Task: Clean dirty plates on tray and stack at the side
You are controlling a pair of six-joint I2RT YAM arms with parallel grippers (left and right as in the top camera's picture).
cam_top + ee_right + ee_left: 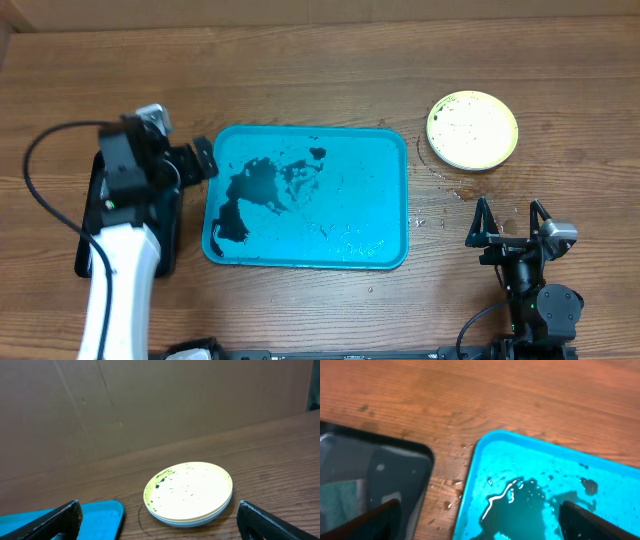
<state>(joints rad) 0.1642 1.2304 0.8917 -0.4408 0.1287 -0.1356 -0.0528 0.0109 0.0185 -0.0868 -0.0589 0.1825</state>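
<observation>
The plates sit stacked on the bare table right of the tray, yellow-green-rimmed one on top with black specks; the right wrist view shows paler rims beneath it. The teal-blue tray lies mid-table, wet, with dark puddles at its left; no plate is on it. Its corner shows in the left wrist view. My left gripper is open and empty over the tray's left edge. My right gripper is open and empty, near the table's front, short of the stack.
A black rectangular tray lies left of the teal tray, under my left arm; its corner shows in the left wrist view. Water drops dot the wood between the trays and near the plates. A brown wall stands behind the table.
</observation>
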